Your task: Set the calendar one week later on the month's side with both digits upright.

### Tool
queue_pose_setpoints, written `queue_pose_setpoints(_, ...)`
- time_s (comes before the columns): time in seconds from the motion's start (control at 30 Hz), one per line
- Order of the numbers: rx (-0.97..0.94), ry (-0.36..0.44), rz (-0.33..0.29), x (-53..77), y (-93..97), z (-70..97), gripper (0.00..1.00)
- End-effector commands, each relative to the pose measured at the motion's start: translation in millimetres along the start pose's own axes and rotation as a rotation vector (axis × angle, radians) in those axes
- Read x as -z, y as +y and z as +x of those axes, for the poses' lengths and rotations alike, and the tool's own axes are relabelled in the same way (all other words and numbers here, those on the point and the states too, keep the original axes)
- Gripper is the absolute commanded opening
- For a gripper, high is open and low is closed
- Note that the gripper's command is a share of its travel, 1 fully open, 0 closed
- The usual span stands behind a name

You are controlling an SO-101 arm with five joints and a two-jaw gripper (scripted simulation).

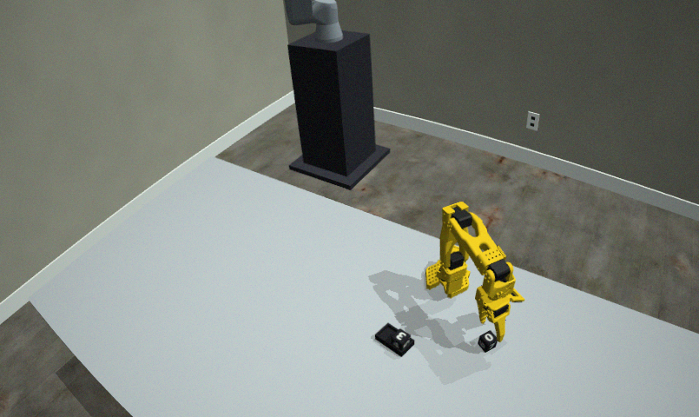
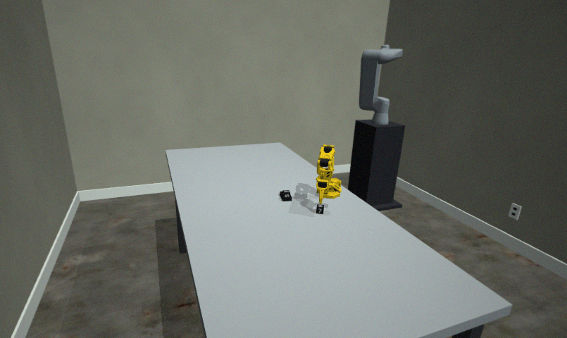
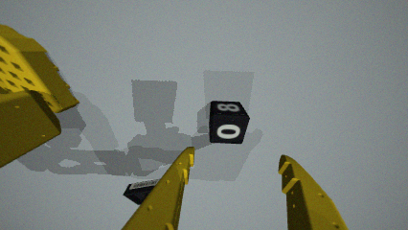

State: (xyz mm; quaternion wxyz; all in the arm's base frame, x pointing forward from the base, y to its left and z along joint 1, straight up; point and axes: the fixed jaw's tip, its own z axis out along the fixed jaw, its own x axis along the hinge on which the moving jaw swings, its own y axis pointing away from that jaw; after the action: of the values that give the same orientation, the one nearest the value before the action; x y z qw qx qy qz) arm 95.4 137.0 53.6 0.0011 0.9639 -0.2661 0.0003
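Note:
A loose black cube (image 1: 487, 341) stands on the table right of the tray, with a white 0 on top; the wrist view (image 3: 229, 122) shows its 0 and 8 faces, and the exterior view (image 2: 320, 209) shows a 7 face. The black tray (image 1: 389, 339) lies flat and holds a second cube (image 1: 401, 338) with a 3 on top. The tray also shows in the exterior view (image 2: 285, 195) and, partly hidden by a finger, in the wrist view (image 3: 141, 189). My gripper (image 1: 497, 330) (image 3: 235, 160) hangs just above and behind the loose cube, open and empty. The cube lies beyond the fingertips, not between them.
My yellow arm's base (image 1: 448, 279) stands behind the cubes near the table's far edge. A grey robot arm on a black pedestal (image 1: 337, 102) stands on the floor beyond the table.

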Motion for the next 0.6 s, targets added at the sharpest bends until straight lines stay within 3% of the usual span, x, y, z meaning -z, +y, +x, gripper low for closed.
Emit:
queue_pose_setpoints(0.0, 0.000, 0.001, 0.028, -1.0, -3.9, 1.1, 0.35)
queue_pose_setpoints(0.57, 0.000, 0.001, 0.028, -24.1, -4.6, 1.2, 0.35)
